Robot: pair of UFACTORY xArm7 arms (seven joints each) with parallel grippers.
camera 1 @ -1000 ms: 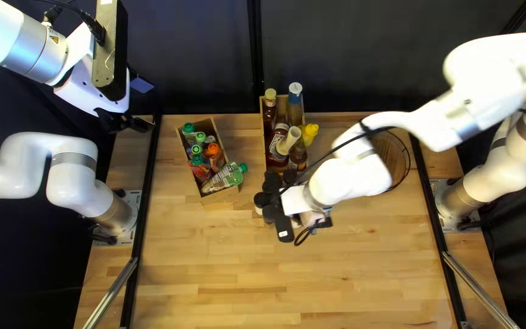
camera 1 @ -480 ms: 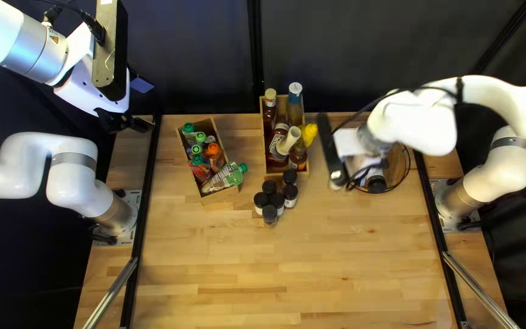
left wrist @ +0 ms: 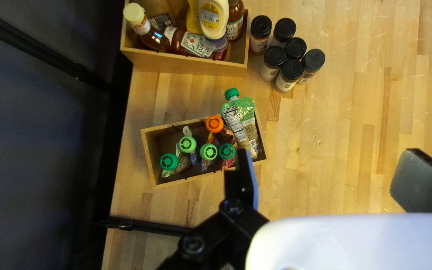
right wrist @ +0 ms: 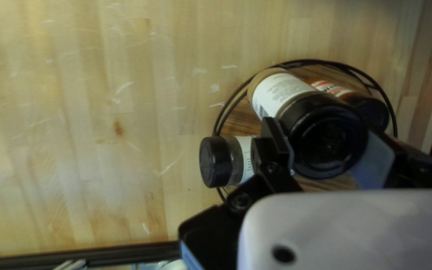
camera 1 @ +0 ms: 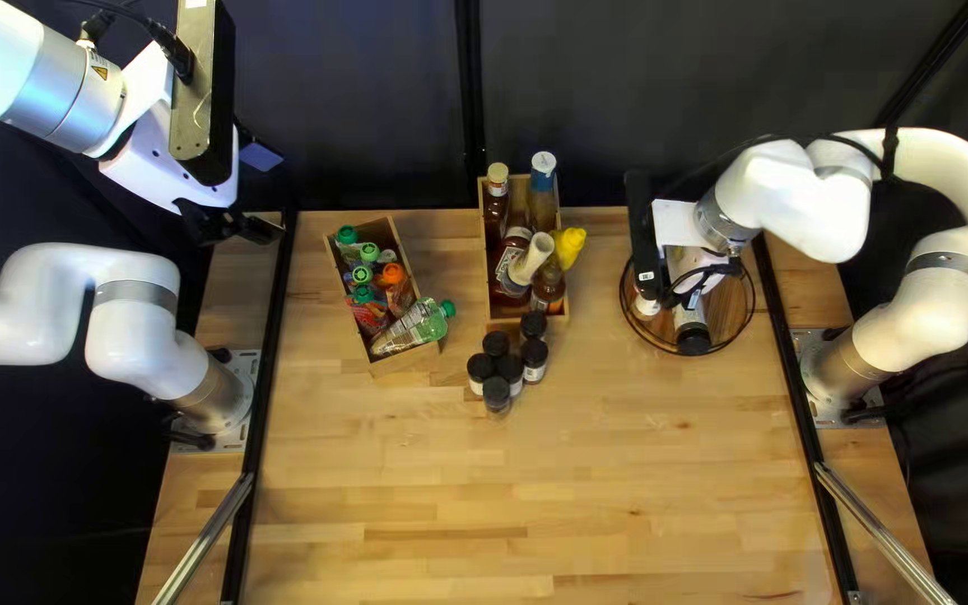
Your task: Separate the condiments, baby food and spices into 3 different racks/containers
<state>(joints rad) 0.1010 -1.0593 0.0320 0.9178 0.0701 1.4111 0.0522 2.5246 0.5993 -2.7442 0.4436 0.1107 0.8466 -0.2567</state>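
At the upper left of the top left view, my left gripper (camera 1: pixel 247 227) hangs raised; its own view shows the gripper (left wrist: pixel 323 175) open, holding nothing. My right gripper (camera 1: pixel 699 278) is over the round wire basket (camera 1: pixel 734 333). In the right wrist view this gripper (right wrist: pixel 326 145) is shut on a black-lidded spice jar (right wrist: pixel 288 92), tilted over the basket. Two other jars lie there, one black-lidded (right wrist: pixel 221 161), one red-labelled (right wrist: pixel 332 88). Several spice jars (camera 1: pixel 496 392) stand grouped on the table. Baby food pouches (camera 1: pixel 411 327) fill one wooden box (camera 1: pixel 397 361); condiment bottles (camera 1: pixel 512 263) fill another (camera 1: pixel 564 305).
A yellow bottle (camera 1: pixel 569 243) leans out at the condiment box's right side. Black rails (camera 1: pixel 262 392) run along both table sides, and a dark curtain (camera 1: pixel 663 101) hangs behind the far edge.
My right arm has swung from above the grouped jars to the basket at the right, carrying the jar, uncovering the group. The left arm has kept still.
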